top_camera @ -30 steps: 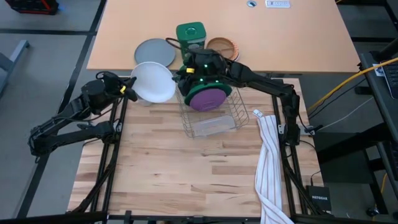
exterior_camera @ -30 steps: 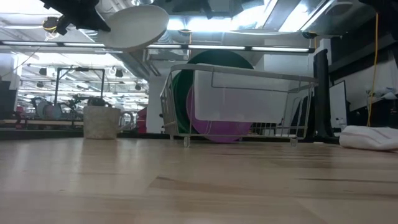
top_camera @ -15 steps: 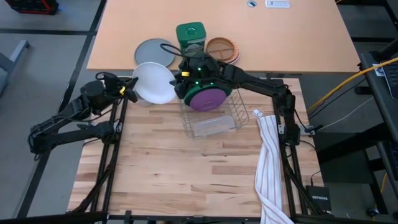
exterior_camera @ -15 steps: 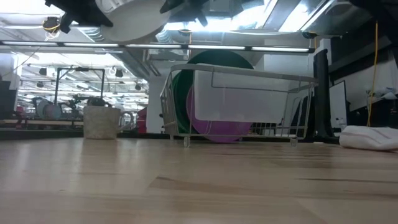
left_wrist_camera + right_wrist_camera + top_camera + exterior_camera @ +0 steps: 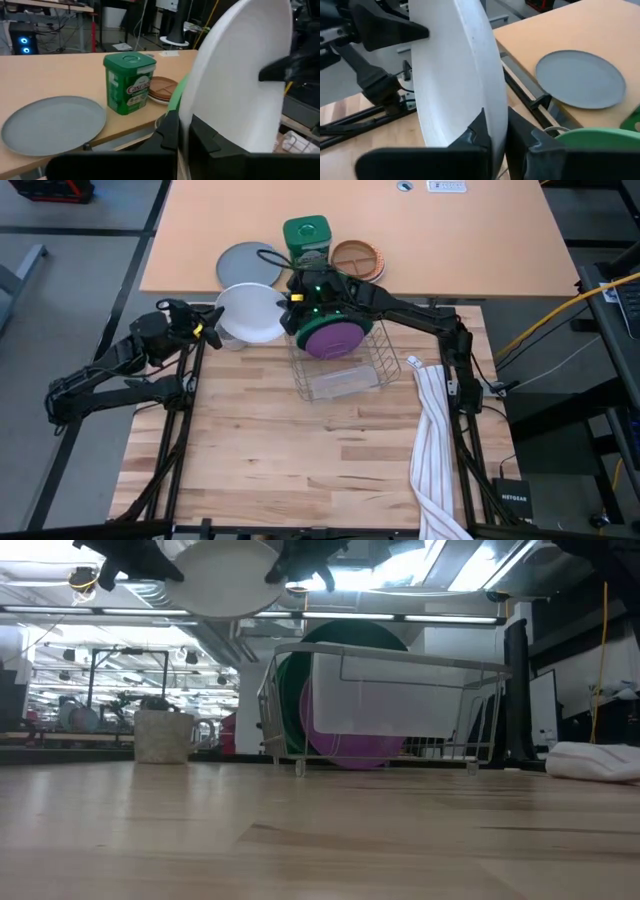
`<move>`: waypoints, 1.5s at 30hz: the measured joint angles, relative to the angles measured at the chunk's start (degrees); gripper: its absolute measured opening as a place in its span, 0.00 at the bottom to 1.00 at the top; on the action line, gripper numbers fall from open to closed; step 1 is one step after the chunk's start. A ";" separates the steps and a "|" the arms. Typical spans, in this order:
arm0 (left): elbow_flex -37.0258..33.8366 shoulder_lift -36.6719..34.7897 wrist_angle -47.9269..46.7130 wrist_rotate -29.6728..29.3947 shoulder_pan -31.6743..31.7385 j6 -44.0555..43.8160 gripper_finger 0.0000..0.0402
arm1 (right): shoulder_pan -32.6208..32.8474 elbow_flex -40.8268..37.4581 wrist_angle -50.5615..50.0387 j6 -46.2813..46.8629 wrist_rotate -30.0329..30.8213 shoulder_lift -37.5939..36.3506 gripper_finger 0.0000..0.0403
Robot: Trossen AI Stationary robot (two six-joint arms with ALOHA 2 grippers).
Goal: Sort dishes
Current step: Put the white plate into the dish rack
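Above the butcher-block wooden table [image 5: 300, 450], both the left gripper [image 5: 213, 321] and right gripper [image 5: 287, 302] pinch the large white round plate [image 5: 250, 312]; uneven release could drop it short of the wire dish rack [image 5: 340, 365].

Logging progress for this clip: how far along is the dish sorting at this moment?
Partly done. A purple plate and a dark green plate already stand in the wire rack. In hand: a white plate, gripped at one edge by the left gripper and at the opposite edge by the right gripper, held above the table. Still unracked: this plate, the mug on the table, and the grey and brown plates on the back table.
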 joint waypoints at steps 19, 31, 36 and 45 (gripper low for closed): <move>-0.11 -0.17 3.18 0.46 -0.04 12.46 0.36 | 0.28 0.06 -4.83 -9.45 2.84 -0.41 0.07; -0.08 -0.82 7.70 12.08 0.05 23.05 0.40 | 0.48 0.04 -8.94 -10.43 3.69 -4.46 0.07; 0.02 -1.05 7.19 15.80 0.17 25.03 0.40 | 0.39 -0.06 -13.38 -11.06 5.16 -5.39 0.07; 0.09 -1.92 6.45 16.69 0.13 24.31 0.40 | 0.95 -0.11 -22.50 -13.00 6.79 -6.05 0.07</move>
